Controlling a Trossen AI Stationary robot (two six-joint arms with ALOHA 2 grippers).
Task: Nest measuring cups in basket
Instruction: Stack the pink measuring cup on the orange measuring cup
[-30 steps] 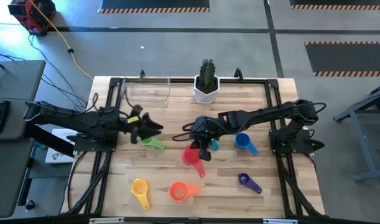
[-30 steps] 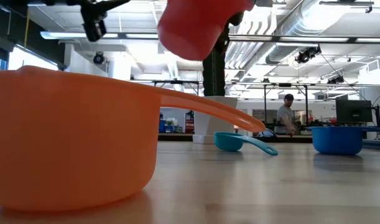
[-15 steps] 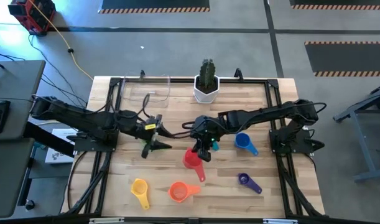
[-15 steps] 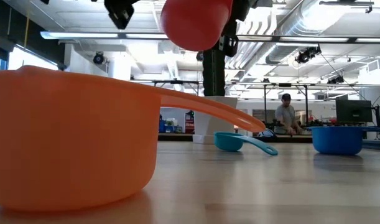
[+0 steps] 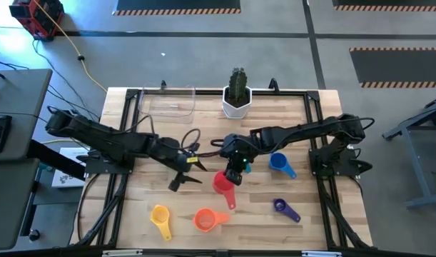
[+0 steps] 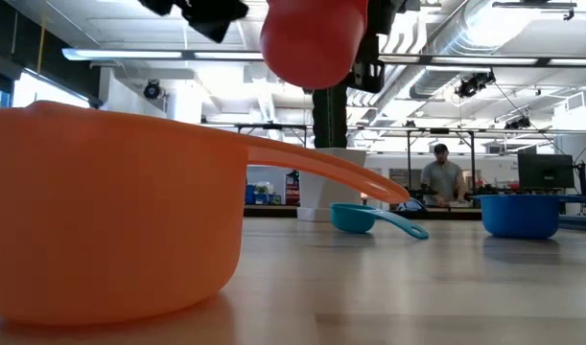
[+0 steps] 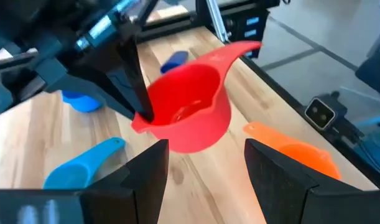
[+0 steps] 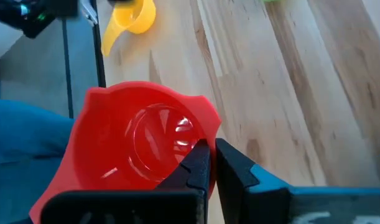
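While the right hand (image 5: 234,173) grips the red cup (image 5: 222,183) by its rim above the table, the left hand (image 5: 191,165), fingers spread, moves in toward it; next: hand-over, then the basket (image 5: 169,104).

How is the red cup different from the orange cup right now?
The red cup hangs in the air, pinched at its rim by the right tool; the orange cup sits on the table, untouched. The red cup is above mid-table, the orange one nearer the front edge. Both are plastic scoops with flat handles.
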